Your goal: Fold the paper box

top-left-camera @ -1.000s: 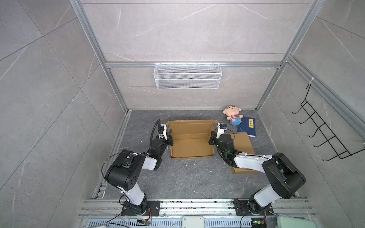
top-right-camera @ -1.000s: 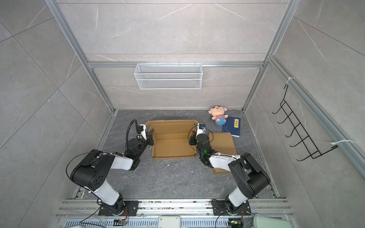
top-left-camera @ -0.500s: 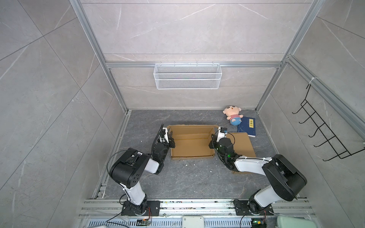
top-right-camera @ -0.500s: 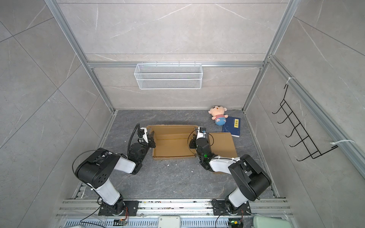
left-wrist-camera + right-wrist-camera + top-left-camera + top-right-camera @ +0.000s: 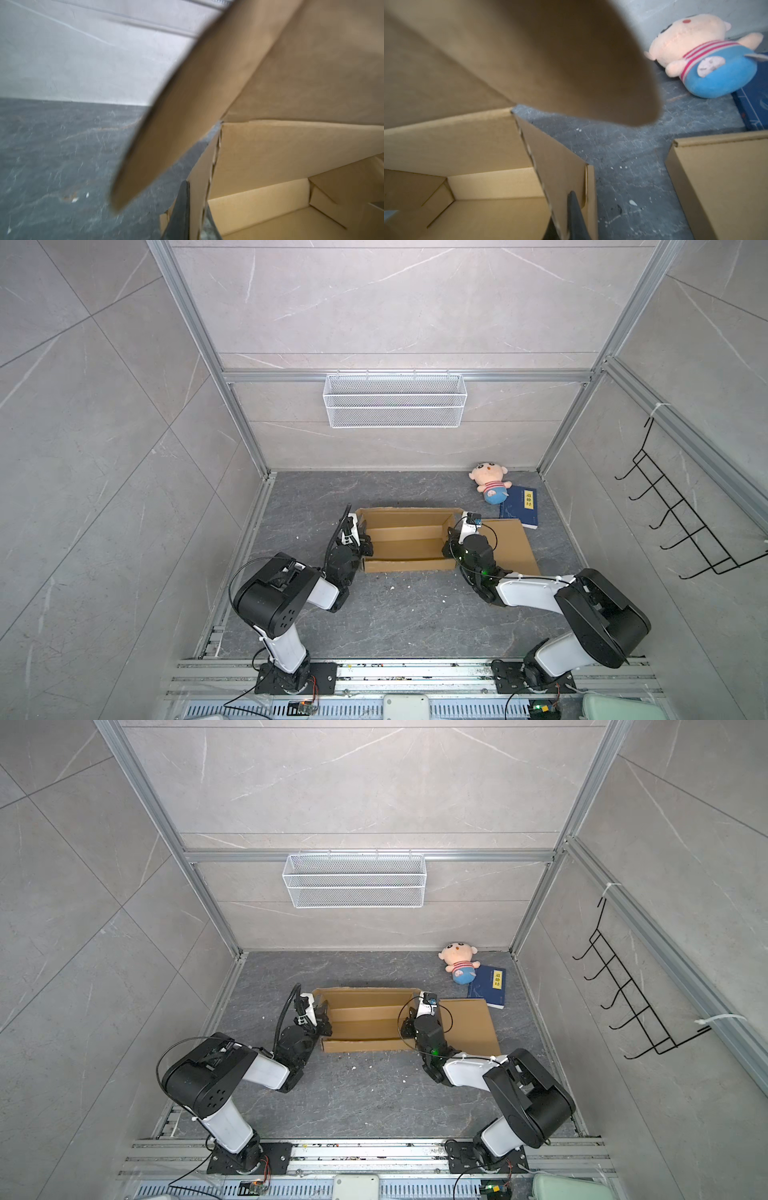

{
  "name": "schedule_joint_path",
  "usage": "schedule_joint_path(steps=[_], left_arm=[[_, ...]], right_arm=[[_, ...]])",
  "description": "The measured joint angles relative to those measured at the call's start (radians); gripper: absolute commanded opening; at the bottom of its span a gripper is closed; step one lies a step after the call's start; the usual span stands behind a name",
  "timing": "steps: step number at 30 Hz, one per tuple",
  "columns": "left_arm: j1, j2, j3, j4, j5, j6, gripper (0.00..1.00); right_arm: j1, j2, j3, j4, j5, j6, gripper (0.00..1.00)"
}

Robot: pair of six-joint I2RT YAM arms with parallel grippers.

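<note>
Grey tiled walls [image 5: 395,302], bearing a wire basket [image 5: 395,406], surround dark marbled floor [image 5: 395,614].

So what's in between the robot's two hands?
The paper box. In both top views it fills the whole gap, with the left gripper shut on one end wall and the right gripper shut on the other.

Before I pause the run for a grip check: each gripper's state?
Left gripper: closed on the paper box, its left wall.
Right gripper: closed on its right wall.
</note>
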Motion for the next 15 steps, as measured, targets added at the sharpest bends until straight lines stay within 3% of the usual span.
schedule_joint_path(steps=[7,15], left_arm=[[-0.008,-0.035,-0.031,-0.011,-0.018,0.001,0.0],[-0.008,-0.063,-0.042,-0.036,-0.016,0.035,0.0]], right_arm=[[0.003,-0.013,-0.01,-0.004,0.0,0.0,0.0],[0.0,-0.102,0.009,-0.231,-0.025,-0.019,0.22]])
